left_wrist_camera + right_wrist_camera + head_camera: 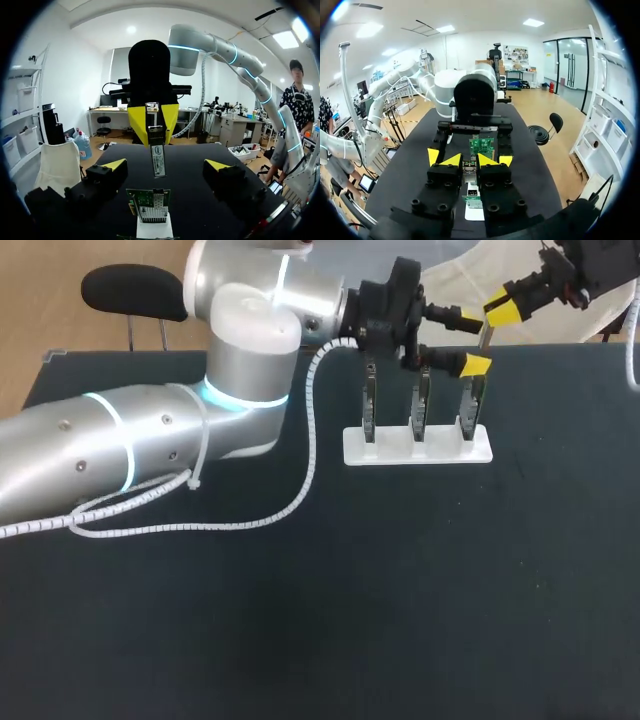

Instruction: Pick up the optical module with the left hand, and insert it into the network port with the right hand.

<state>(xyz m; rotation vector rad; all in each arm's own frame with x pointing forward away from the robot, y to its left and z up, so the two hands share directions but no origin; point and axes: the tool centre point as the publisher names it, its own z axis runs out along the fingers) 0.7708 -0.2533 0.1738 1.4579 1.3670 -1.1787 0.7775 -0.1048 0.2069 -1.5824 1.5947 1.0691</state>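
Black surface (pixel 300 620), head view: a white stand (pixel 418 450) sits toward the far side, with three network cards (pixel 420 400) upright in a row in it.
Left arm (pixel 150 450), head view: it comes in low from the left, and its white coiled cable (pixel 300 475) droops onto the surface. The left end effector (pixel 473 340) is over the right-hand card (pixel 470 405).
Right end effector (pixel 503 308), head view: it enters from the far right corner. The optical module (pixel 487 335) hangs down from its tips, above that same card and close by the left tips.
Left fingers (pixel 112 167), left wrist view: spread wide, touching nothing, one yellow tip on either side of the module.
Module, left wrist view: pinched at its upper end by the right end effector just ahead. It points down and is apart from the card standing below it.
Right fingers (pixel 451 161), right wrist view: pressed onto the optical module from both sides, so it's gripped between the yellow tips.
Beyond, right wrist view: the left tips flank the right ones without touching. A green card and the white stand lie under the module.
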